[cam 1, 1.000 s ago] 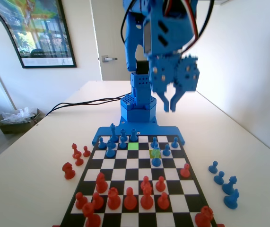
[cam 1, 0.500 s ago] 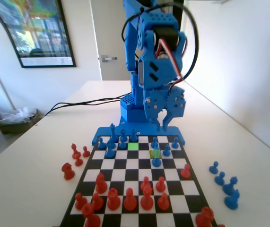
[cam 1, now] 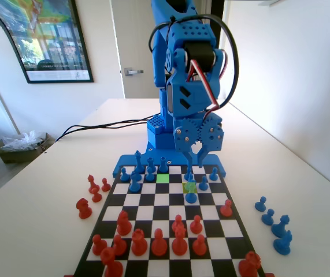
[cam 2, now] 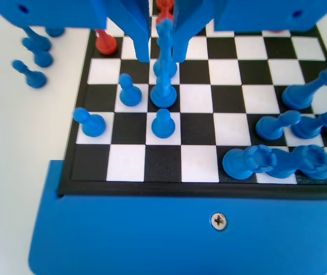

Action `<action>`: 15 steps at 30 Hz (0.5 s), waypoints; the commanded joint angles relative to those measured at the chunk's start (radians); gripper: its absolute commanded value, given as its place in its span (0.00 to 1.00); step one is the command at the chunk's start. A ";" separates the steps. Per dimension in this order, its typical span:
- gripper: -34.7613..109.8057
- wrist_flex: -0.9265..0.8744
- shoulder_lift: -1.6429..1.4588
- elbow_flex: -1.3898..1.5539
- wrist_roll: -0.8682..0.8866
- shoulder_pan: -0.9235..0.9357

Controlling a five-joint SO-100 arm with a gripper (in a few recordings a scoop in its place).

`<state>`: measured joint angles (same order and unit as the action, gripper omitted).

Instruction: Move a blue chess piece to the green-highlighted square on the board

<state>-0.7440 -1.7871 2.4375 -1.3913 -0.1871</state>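
At the board's [cam 1: 170, 214] far end in the fixed view, the tool [cam 1: 194, 168] hangs low, its jaws parted and straddling the head of a blue chess piece [cam 2: 163, 86] on the yellow-green square [cam 1: 190, 187], not clamped. The green-highlighted square [cam 1: 162, 178] lies bare, up and left of it.

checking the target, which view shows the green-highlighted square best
The fixed view: the green-highlighted square is bright and unoccluded, left of the gripper. In the wrist view the board looks plain black and white, so the highlight cannot be told there.
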 commanded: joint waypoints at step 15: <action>0.29 0.049 0.055 -0.015 -0.020 -0.017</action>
<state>-0.7056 -1.7227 2.4375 -1.3913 -0.1856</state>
